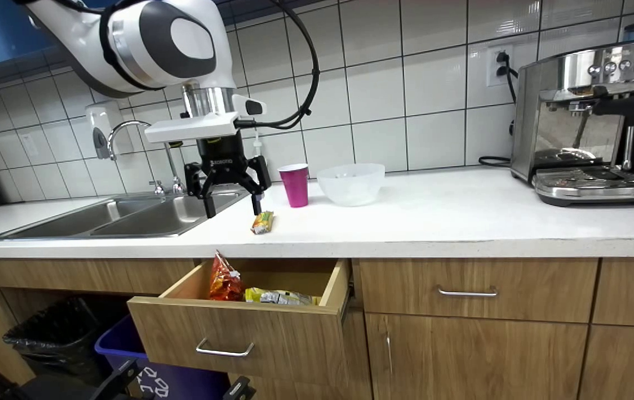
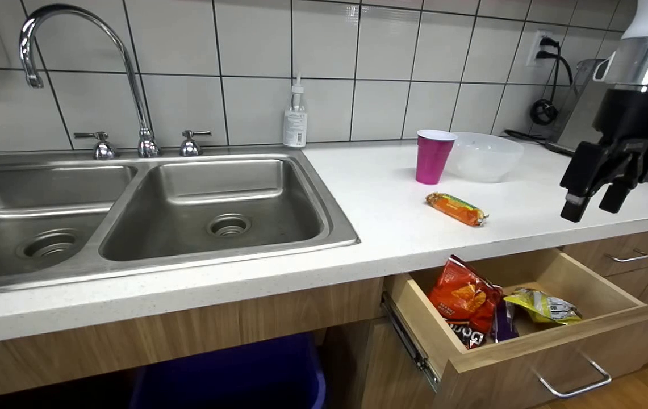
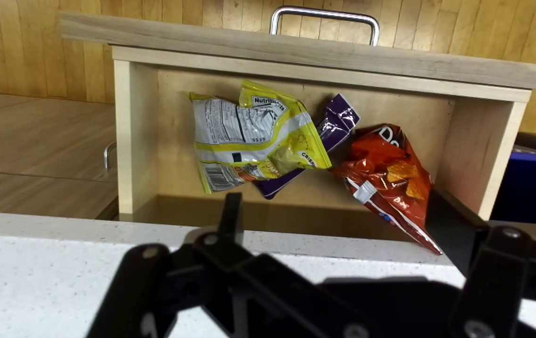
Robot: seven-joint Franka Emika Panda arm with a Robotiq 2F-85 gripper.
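Where the red bag (image 3: 385, 164) lies: lower than the jaws, propped inside the pulled-out drawer (image 1: 289, 333), its narrow end showing just beside one fingertip (image 3: 455, 230) in the wrist view.
Jaws: spread wide with nothing between them; the gripper (image 1: 233, 208) hangs pointing downward, and whether it is over the drawer or over the front edge of the surface (image 1: 461, 216) is hard to tell.
Yellow bag (image 3: 258, 141): also lower than the jaws, lying in the drawer, past the fingertip nearer the middle of the wrist view.
Purple packet (image 3: 338, 122): under the level of the jaws too, partly covered by the yellow bag.
Orange packet (image 2: 456, 209): on the surface, well apart from the jaws, to their left in an exterior view.
Pink cup (image 2: 434, 156): upright on the surface, farther back than the jaws, near the orange packet.
Bowl (image 1: 352, 183): just beside the pink cup, likewise on the wall side of the jaws.
Coffee machine (image 1: 589, 128): on the surface, well apart from the jaws.
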